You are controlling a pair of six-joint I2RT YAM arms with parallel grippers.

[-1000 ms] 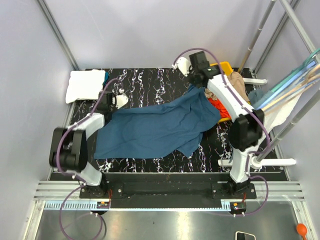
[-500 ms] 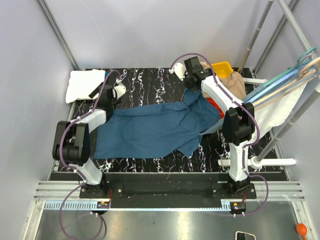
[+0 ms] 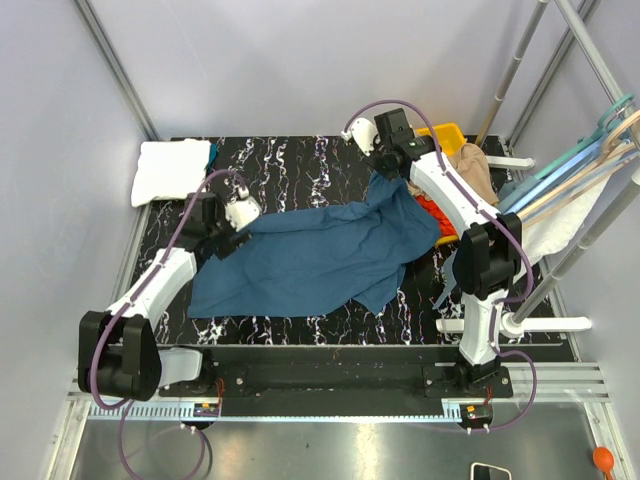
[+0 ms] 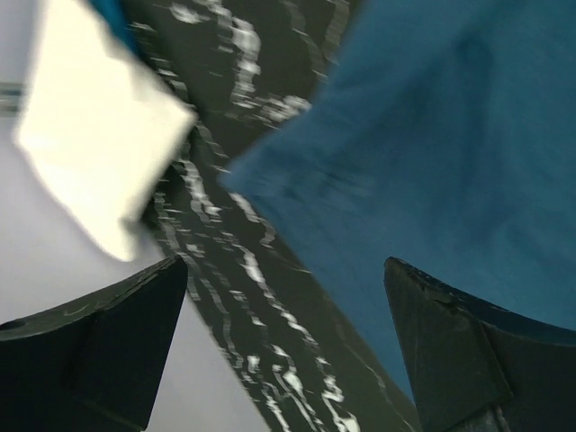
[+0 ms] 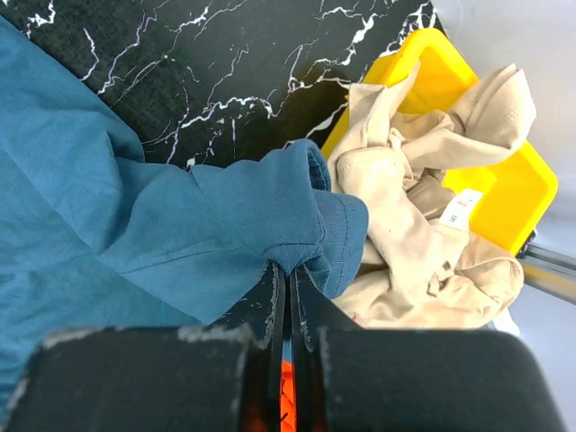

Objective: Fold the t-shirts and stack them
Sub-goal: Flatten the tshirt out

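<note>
A large teal-blue t-shirt (image 3: 320, 255) lies spread over the black marble table (image 3: 290, 160). My left gripper (image 3: 240, 214) hovers over the shirt's left corner (image 4: 432, 153). It is open, and between its fingers (image 4: 283, 270) only table and cloth show. My right gripper (image 5: 288, 268) is shut on a bunched sleeve of the teal shirt (image 5: 270, 207) at the back right (image 3: 388, 178). A folded white t-shirt (image 3: 170, 170) (image 4: 99, 153) rests at the back left corner. A tan t-shirt (image 5: 423, 207) (image 3: 478, 165) is heaped in the yellow bin. Red-orange cloth (image 3: 432, 210) shows beneath the right arm.
The yellow bin (image 5: 504, 180) (image 3: 447, 132) stands at the back right. Pale blue and beige hangers (image 3: 570, 175) with pale cloth hang on a rack along the right side. A white stand foot (image 3: 510, 325) sits near the right front of the table.
My left gripper has opened and let go of the shirt's left corner, then drawn back toward me. The right gripper swung left, then right again, still holding the sleeve.
</note>
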